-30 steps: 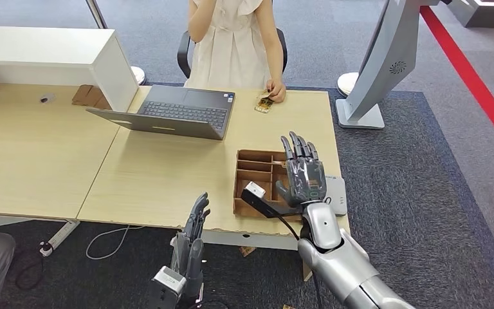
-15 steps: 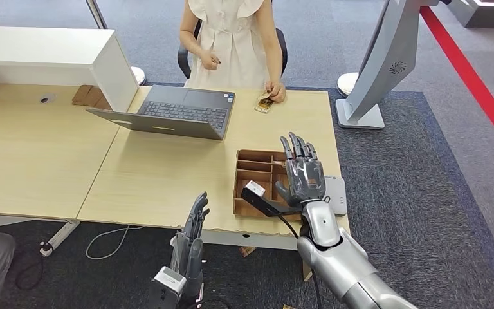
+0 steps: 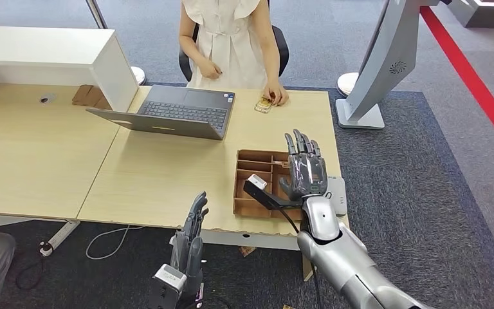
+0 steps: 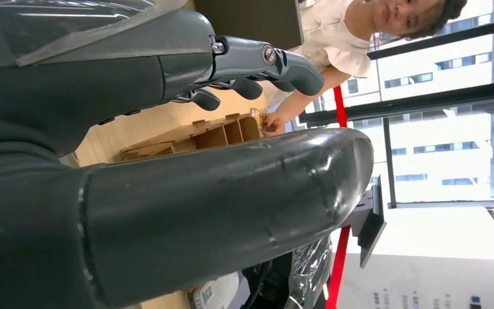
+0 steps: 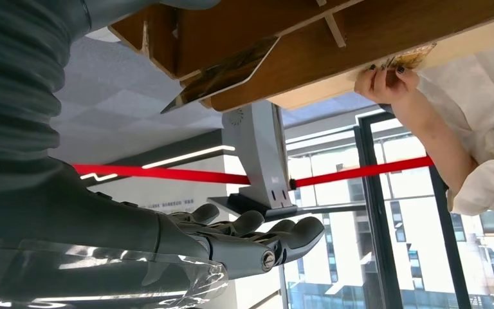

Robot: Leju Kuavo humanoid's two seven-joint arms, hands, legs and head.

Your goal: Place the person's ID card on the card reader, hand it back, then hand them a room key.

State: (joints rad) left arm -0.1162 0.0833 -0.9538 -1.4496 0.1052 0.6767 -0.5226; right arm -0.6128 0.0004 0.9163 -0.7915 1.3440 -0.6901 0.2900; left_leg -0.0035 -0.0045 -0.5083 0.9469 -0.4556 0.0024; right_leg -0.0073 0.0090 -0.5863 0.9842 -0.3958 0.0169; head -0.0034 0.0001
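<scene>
Right robot hand (image 3: 305, 171) raised flat and upright over the right part of the surface (image 3: 167, 170), fingers straight and slightly spread, holding nothing, hovering above the brown divided tray (image 3: 252, 183) and beside the pale card reader (image 3: 338, 193). Left robot hand (image 3: 192, 238) low in front of the surface edge, fingers extended close together, empty.

Light wood surface on grey carpet, with a white raised counter (image 3: 51, 55) at the far left and an open grey laptop (image 3: 173, 112) near the far edge. Red barrier belt (image 3: 476, 80) running along the right; grey kiosk stand (image 3: 376, 64) beyond the surface corner. Power strip (image 3: 58, 237) and cable on the floor below.

ID card (image 3: 264, 103) small, patterned in gold and brown, lying flat at the far edge, pinned under the fingers of a seated person's hand (image 3: 276, 95). Well apart from both robot hands and from the card reader.
</scene>
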